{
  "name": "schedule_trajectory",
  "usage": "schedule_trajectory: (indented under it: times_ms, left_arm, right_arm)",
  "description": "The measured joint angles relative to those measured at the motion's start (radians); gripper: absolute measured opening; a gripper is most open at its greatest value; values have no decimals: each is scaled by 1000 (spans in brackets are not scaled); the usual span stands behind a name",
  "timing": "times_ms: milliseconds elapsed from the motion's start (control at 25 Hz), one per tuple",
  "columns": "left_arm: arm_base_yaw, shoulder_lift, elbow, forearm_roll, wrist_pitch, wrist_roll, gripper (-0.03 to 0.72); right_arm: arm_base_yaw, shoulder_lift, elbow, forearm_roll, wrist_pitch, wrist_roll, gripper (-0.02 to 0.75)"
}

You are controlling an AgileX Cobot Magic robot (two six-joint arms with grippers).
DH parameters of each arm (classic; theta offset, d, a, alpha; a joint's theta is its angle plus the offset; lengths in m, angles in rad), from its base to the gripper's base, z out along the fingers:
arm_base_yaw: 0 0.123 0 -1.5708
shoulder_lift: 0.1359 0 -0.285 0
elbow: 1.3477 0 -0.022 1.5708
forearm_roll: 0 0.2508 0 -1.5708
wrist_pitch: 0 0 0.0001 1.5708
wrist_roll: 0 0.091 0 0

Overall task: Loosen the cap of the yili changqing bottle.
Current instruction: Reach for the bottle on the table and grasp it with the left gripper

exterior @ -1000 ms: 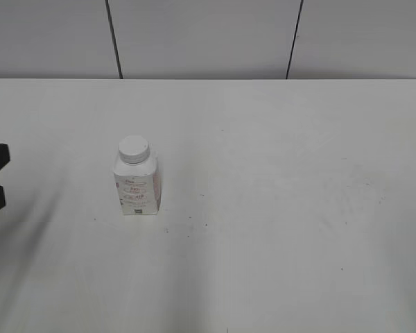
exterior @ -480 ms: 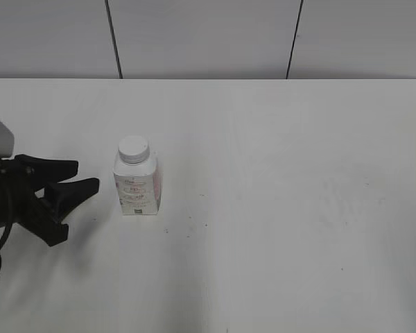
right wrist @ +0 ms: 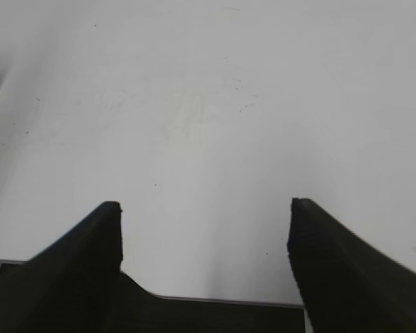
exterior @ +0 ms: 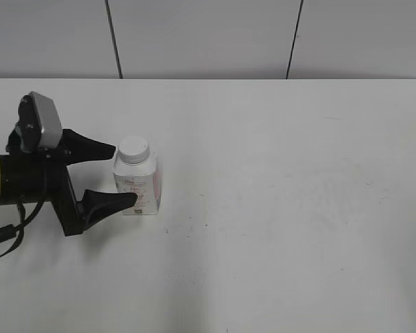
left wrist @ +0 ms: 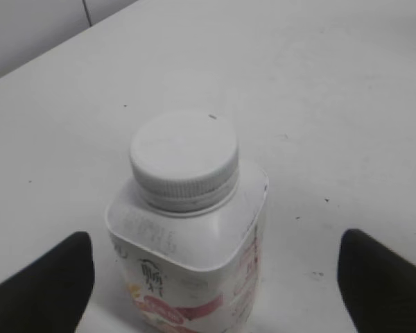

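1. Since half a second ago the left gripper [exterior: 121,175] has come in from the left edge of the exterior view toward the yili changqing bottle [exterior: 136,184], which has kept its place on the white table [exterior: 277,208]. A second ago only the tips of the fingers showed at that edge.

2. Exterior view: the bottle stands upright on the left part of the table, the cap [exterior: 134,148] seated on its neck. The left gripper reaches in sideways with its fingers spread wide (one tip near the bottle's shoulder on the far side, the other low against the near front corner of the body). Whether either tip touches the bottle cannot be told from here. It has hold of nothing. A grey camera block [exterior: 43,122] sits atop the black arm [exterior: 21,182]. The right arm does not show in this view.

3. Left wrist view: the bottle [left wrist: 194,257] sits between the two dark fingertips [left wrist: 45,284], with bare table showing on each side of it, so the pads are apart from its walls. The white ribbed cap [left wrist: 184,158] is on, and pink label print runs down the body.

4. Right wrist view: the right gripper [right wrist: 204,208] hangs over bare table [right wrist: 194,104], its fingers [right wrist: 90,243] spread wide and holding nothing.
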Motion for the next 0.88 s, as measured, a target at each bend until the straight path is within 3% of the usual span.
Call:
schedule_trajectory:
  times_ms: [200,880]
  left_arm:
    - [0,99,-106,96,-1,-42,650]
    - [8,341,-330,262,-106,-96,571]
  right_arm:
    - [0,0,0,0,0,-1,586]
    - [0,0,0,0,0,-1,586]
